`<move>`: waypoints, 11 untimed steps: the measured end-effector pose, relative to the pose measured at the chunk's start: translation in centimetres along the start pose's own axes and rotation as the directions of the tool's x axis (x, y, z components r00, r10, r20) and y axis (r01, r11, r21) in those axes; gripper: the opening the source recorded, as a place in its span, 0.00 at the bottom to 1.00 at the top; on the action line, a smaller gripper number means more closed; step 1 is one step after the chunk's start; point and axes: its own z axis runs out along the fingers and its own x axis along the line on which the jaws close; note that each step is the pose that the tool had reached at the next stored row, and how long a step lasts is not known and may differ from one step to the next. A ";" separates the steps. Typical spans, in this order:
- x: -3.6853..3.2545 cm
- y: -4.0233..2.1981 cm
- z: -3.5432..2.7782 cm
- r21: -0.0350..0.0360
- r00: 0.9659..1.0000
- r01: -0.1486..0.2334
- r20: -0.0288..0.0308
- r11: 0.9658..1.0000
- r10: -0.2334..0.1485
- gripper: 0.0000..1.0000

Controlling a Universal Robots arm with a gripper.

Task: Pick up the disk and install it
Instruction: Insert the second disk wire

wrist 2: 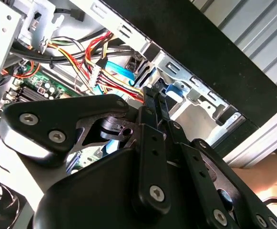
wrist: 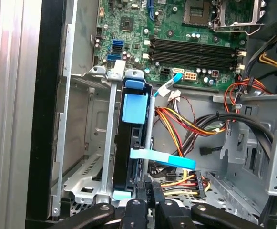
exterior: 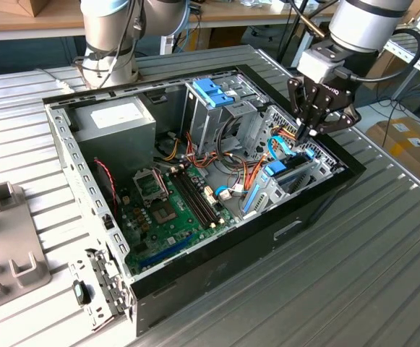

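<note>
Inside its bay, the disk [wrist: 131, 143] sits on edge just beneath the hand [wrist: 150, 191].

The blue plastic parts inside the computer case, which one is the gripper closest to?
The blue-railed disk standing on edge in the bay by the case's wall; the gripper hangs right above it. The blue-topped cage stands farther off.

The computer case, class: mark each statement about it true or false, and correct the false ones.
1. The gripper hangs over the case's end at the exterior view's right. True.
2. The disk lies flat on the table outside the case. False: it stands on edge in a metal bay inside.
3. The fingers are spread wide. False: they are together.
4. The motherboard lies uncovered inside. True.
5. A side panel covers the case. False: it is open.
</note>
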 end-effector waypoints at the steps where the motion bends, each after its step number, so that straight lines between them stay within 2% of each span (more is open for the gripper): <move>1: 0.00 0.00 0.00 0.000 1.000 0.000 0.000 1.000 0.000 0.16; 7: 0.06 0.09 0.03 0.000 1.000 0.000 0.000 1.000 0.000 0.16; 11: 0.51 0.17 0.12 0.000 1.000 -0.002 0.000 1.000 0.002 0.16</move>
